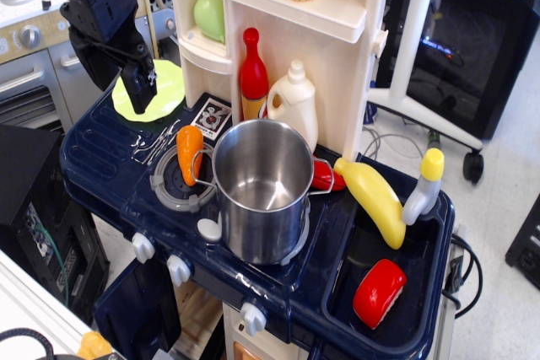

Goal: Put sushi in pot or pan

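The sushi (379, 292), a glossy red rounded oblong piece, lies in the sink basin (422, 309) at the front right; its underside does not show. The pot (262, 187), a tall shiny steel cylinder with thin loop handles, stands upright and empty on the middle of the toy stove top. My gripper (140, 95) is black and hangs at the back left, over a yellow-green plate (169, 88), far from both the sushi and the pot. Nothing shows between its fingers. I cannot tell whether its jaws are open or shut.
An orange carrot (189, 152) lies on the left burner against the pot's handle. A small red piece (326, 177) and a yellow banana (376, 200) lie right of the pot. A tall red bottle (253, 75) and a cream jug (294, 100) stand behind, and a yellow-capped bottle (424, 185) is at the right, beside the banana.
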